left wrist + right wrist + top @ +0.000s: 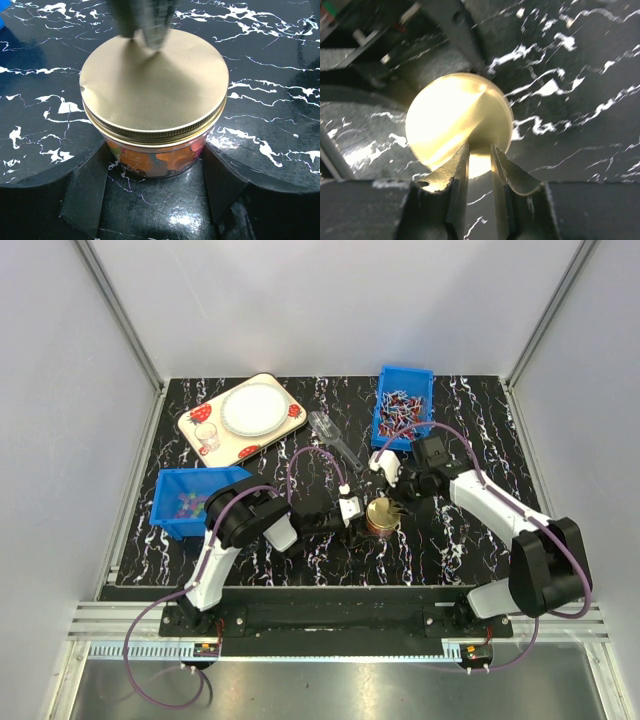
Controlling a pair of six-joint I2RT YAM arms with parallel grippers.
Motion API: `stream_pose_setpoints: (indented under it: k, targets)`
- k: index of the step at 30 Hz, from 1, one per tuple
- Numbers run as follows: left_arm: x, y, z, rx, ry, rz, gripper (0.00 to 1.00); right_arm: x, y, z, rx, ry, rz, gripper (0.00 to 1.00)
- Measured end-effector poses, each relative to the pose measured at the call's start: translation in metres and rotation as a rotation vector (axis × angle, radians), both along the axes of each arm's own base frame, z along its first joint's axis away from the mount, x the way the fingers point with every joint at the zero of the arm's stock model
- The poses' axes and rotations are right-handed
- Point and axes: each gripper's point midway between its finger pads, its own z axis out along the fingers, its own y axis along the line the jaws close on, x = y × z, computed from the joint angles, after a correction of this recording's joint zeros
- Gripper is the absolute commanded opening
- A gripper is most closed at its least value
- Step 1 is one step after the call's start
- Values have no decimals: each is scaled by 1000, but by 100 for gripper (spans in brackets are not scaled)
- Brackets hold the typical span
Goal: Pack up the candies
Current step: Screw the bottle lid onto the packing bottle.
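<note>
**Edges and clearance.** The black marbled table is closed in by pale walls on three sides, with frame posts at both far corners. A blue bin sits near the left edge. A second blue bin of longer wrapped sweets stands at the far edge, right of centre. A tray at far left, printed with red strawberry-like motifs, carries a white plate and a small cup. A clear plastic utensil lies between the tray and the far bin. Bare marble lies right of the jar and along the near edge.

**Fingers.** The left gripper reaches in from the jar's left. In the wrist view its fingers stand wide apart, one on each side of the jar's clear wall, and appear to press against it. The right gripper hangs over the lid. Its fingers are drawn nearly together with a thin slit between them and nothing seen in it. Whether the tips touch the lid cannot be told.

**Task items.** Candies show through the jar wall under the closed lid. More candies lie in the left bin.

**Markings.** The lid face is plain gold with a small crease at its rim. Any lettering elsewhere is too small to read.
</note>
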Motion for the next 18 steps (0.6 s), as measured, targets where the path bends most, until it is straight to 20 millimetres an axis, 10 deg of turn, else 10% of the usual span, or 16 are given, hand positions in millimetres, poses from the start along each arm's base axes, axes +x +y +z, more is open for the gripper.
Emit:
stream_pose_setpoints:
  k: [11, 18]
  targets:
    - [3, 0, 0, 1, -3, 10, 54, -34, -14, 5, -15, 48, -25, 35]
    - [3, 0, 0, 1, -4, 12, 53, -11, -1, 35, 20, -23, -26, 75]
